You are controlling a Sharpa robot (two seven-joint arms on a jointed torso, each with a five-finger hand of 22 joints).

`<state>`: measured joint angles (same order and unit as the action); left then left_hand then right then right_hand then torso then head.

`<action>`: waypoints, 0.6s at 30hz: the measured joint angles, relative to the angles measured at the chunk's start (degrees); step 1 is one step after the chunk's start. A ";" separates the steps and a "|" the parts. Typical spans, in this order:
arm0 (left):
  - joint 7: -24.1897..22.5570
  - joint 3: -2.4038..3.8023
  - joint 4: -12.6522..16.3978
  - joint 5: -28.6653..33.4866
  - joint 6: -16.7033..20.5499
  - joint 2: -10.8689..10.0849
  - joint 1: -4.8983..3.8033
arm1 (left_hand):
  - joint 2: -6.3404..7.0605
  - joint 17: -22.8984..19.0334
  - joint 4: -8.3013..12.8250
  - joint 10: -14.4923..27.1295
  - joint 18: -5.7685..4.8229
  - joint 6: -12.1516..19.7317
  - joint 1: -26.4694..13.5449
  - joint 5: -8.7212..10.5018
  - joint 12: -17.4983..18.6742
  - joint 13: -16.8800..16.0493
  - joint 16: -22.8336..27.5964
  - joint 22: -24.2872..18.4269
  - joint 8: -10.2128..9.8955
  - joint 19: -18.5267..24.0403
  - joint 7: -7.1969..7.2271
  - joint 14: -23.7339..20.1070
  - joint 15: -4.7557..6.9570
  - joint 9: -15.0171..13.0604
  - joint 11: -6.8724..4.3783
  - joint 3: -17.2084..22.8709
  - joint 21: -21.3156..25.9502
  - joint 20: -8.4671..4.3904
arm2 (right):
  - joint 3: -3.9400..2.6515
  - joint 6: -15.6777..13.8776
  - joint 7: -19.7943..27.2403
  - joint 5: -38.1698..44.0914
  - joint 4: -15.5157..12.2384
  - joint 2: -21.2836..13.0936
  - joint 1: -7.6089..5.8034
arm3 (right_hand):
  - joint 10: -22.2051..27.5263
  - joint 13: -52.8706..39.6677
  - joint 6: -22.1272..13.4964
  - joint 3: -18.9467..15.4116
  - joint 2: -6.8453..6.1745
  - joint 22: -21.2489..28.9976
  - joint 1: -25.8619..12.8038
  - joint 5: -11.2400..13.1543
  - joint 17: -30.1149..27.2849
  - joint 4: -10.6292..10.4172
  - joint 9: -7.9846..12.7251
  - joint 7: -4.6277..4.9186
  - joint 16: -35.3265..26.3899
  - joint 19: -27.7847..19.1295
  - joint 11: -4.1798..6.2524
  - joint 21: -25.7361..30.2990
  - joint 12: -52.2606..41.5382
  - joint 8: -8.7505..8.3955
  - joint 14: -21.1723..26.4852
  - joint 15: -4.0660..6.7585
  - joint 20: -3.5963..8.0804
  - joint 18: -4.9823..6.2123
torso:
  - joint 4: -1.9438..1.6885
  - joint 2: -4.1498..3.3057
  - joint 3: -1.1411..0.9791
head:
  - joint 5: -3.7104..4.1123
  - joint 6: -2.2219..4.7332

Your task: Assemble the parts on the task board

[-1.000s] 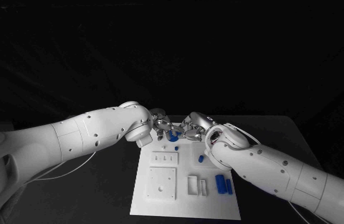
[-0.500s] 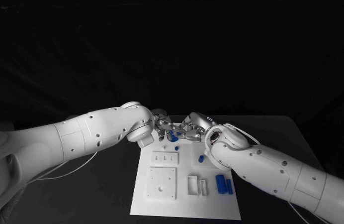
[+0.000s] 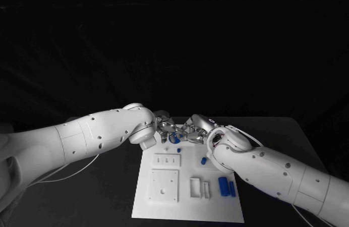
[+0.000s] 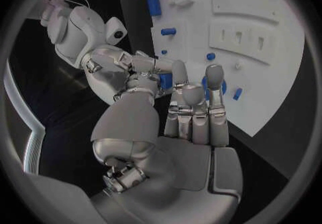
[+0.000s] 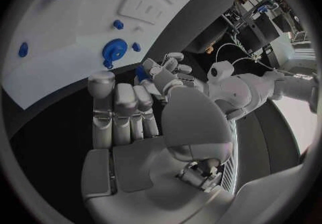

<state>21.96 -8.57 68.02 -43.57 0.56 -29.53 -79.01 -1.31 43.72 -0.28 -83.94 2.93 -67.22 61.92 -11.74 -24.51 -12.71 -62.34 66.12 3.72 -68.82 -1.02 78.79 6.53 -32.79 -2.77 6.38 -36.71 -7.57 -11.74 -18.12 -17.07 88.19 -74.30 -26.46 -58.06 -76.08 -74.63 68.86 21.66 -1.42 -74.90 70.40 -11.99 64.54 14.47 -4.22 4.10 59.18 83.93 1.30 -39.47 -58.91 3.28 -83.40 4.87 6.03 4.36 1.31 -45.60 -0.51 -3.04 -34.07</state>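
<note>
Left hand (image 3: 164,128) and right hand (image 3: 195,131) meet fingertip to fingertip above the 12 o'clock end of the board (image 3: 189,209). A small blue part (image 5: 141,72) sits between the two sets of fingertips. Both hands appear to touch it, but it cannot be told which hand grips it or whether either is merely steadying it.

Status, as judged from the layout:
- Assembly appears to be at an early stage
- A blue gear (image 5: 115,50) lies on the board directly below the hands. Whether it is seated on a post or only resting there cannot be determined
- Two blue cylinders (image 3: 227,185) lie side by side at about 4 o'clock on the board, loose and apart from any fixture
- One blue peg (image 3: 204,161) lies near the board centre, toward 2 o'clock, and a smaller blue stud (image 3: 179,150) lies just beyond the slotted block (image 3: 167,160)
- The slotted block at 10 o'clock, the square plate (image 3: 164,185) at 8 o'clock and the bracket (image 3: 198,187) at 6 o'clock show no blue parts fitted
- Remaining work: the part between the hands and all loose blue pieces

Limits of observation:
- The hands cover the 12 o'clock edge of the board
- The shape of the part is too small and too covered to identify
- Fingers mask part of the gear in the left wrist view
</note>
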 measured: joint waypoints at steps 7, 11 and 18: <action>-0.08 0.03 -0.07 0.08 0.00 0.21 0.10 | -0.96 -0.05 1.57 0.00 0.01 0.25 0.96 -2.26 0.00 0.08 0.00 0.77 0.00 -0.21 -0.13 0.00 -0.01 0.60 0.00 1.09 0.66 0.20 | 0.04 0.15 -0.31 0.03 -0.01 -0.01 0.04 | -0.13 0.00 0.00 -0.01 0.00 0.00 0.00 0.00 0.06 0.01 0.00 0.00 0.00 0.00 0.13 0.00 0.00 -0.03 0.00 0.00 0.00 0.00 | 0.03 -0.02 0.00 | 0.10 -0.03; -0.18 0.06 -0.06 0.21 -0.01 0.29 0.17 | -1.45 -0.05 3.22 0.02 0.01 0.59 2.47 -4.86 0.27 0.16 0.00 1.16 -0.22 -0.41 -0.01 -0.09 -0.11 0.86 0.02 2.41 1.01 0.00 | 0.06 0.23 -0.52 0.06 0.04 -0.01 0.07 | -0.16 0.00 0.00 -0.07 -0.01 0.00 0.00 0.00 0.06 0.07 0.00 0.00 0.00 0.00 0.16 0.00 0.00 -0.03 0.00 0.00 0.00 0.00 | 0.01 -0.02 0.00 | 0.18 -0.08; -0.30 0.06 -0.03 0.46 -0.01 0.30 0.25 | -1.65 -0.05 3.50 0.15 -0.29 1.33 3.61 -10.61 0.46 0.47 0.00 2.33 -0.16 -0.41 -0.69 -0.19 -0.21 -0.58 0.15 2.38 1.67 0.00 | 0.08 0.30 -0.74 0.09 0.11 0.03 0.09 | -0.16 0.00 0.00 -0.32 -0.01 0.00 0.01 -0.22 0.05 0.00 0.00 0.00 0.00 0.00 0.16 0.00 0.00 -0.03 0.00 0.00 0.00 0.00 | -0.04 -0.03 -0.04 | 0.18 -0.12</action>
<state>21.66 -8.51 67.99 -43.11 0.55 -29.23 -78.77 -2.96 43.67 3.22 -83.78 2.64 -65.88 65.53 -22.35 -24.04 -12.24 -62.34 68.45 3.56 -69.23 -1.72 78.61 6.32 -33.37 -2.61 8.76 -35.04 -7.57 -11.67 -17.83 -17.81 88.28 -74.19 -26.43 -57.97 -76.24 -74.63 68.86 21.34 -1.43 -74.91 70.41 -12.21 64.59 14.47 -4.22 4.10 59.19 83.93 1.46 -39.47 -58.91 3.26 -83.40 4.87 6.03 4.36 1.27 -45.64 -0.54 -2.86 -34.19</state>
